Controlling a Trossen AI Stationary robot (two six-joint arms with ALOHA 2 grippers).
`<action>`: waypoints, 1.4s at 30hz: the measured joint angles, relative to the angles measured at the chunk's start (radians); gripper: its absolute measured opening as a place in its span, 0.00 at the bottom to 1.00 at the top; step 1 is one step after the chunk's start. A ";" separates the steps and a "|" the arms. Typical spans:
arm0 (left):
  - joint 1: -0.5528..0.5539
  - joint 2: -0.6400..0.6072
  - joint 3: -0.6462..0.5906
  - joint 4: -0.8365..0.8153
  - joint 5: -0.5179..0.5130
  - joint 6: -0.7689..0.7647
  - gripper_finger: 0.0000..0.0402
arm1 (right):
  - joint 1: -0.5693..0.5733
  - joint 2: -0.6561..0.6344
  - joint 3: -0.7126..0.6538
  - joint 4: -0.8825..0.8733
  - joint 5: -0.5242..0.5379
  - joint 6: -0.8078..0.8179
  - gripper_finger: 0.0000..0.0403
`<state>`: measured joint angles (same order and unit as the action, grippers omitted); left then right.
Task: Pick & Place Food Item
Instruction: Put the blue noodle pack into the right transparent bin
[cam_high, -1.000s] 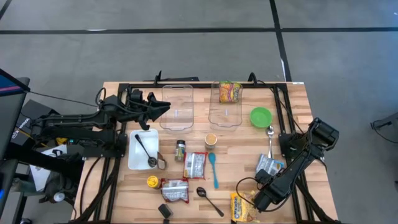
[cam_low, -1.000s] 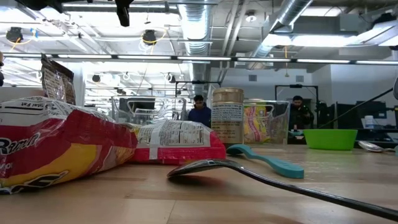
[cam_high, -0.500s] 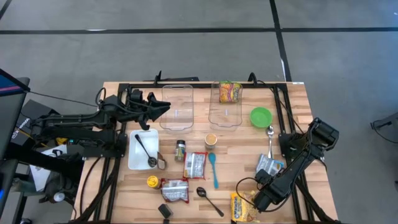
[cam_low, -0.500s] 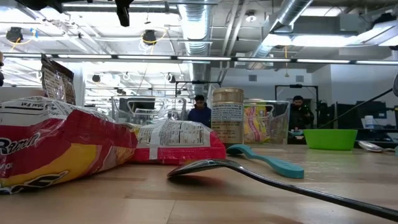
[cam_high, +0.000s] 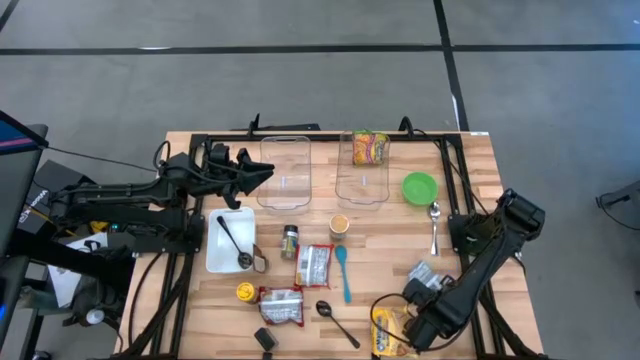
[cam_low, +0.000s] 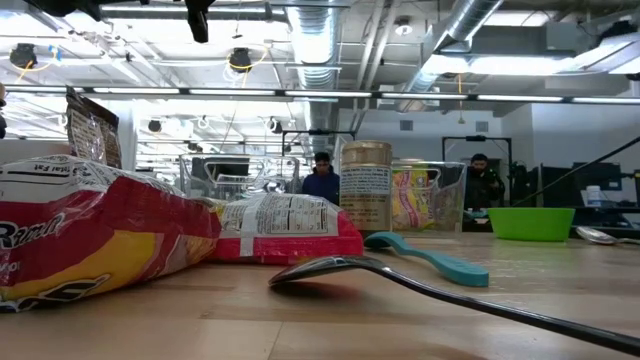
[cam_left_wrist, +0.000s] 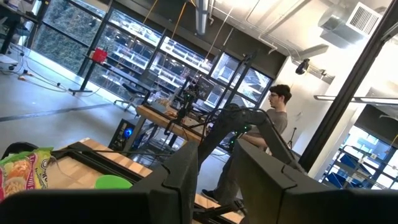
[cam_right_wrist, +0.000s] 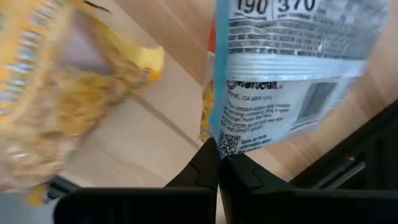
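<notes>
A blue-and-white noodle packet (cam_high: 423, 277) hangs at the table's near right with my right gripper (cam_high: 430, 297) shut on it; the right wrist view shows it close up (cam_right_wrist: 298, 68). A yellow noodle packet (cam_high: 386, 331) lies flat on the wood just beside it, toward the near edge. Two clear containers (cam_high: 285, 172) (cam_high: 365, 178) stand at the far middle; the right one holds a yellow-green packet (cam_high: 370, 147). My left gripper (cam_high: 266, 172) hovers high by the left container, open, with nothing between its fingers (cam_left_wrist: 214, 171). My right gripper pinches the packet's sealed white end edge (cam_right_wrist: 219, 147) between its two fingers, which point down from above. The packet is raised off the wood at the fingers and tilts away from them; whether its other end still rests on the table, I cannot tell.
Mid-table lie two red-and-white packets (cam_high: 313, 265) (cam_high: 282, 306), a teal spoon (cam_high: 343, 272), a black spoon (cam_high: 336, 321), a spice jar (cam_high: 289, 240) and a small cup (cam_high: 340, 224). A white tray (cam_high: 226, 255), a green bowl (cam_high: 419, 186) and a metal spoon (cam_high: 434, 224) lie around.
My right gripper has gone up and a little toward the table's near left. The blue-and-white packet, which lay flat on the wood, has come up with it and shifted the same way. The yellow packet has stayed where it was.
</notes>
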<state>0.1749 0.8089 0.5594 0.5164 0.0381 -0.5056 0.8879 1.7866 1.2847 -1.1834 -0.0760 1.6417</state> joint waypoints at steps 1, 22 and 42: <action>0.000 0.000 0.000 0.000 0.000 0.000 0.25 | -0.002 0.000 0.021 -0.020 0.012 0.000 0.00; 0.000 0.000 0.000 0.000 0.000 0.000 0.25 | -0.148 0.000 0.511 -0.387 0.348 -0.148 0.00; 0.000 0.000 0.000 -0.004 0.000 0.000 0.25 | -0.425 -0.001 0.721 -0.380 0.418 -0.720 0.00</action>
<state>0.1750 0.8089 0.5598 0.5124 0.0383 -0.5056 0.4627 1.7859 2.0053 -1.5633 0.3420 0.9220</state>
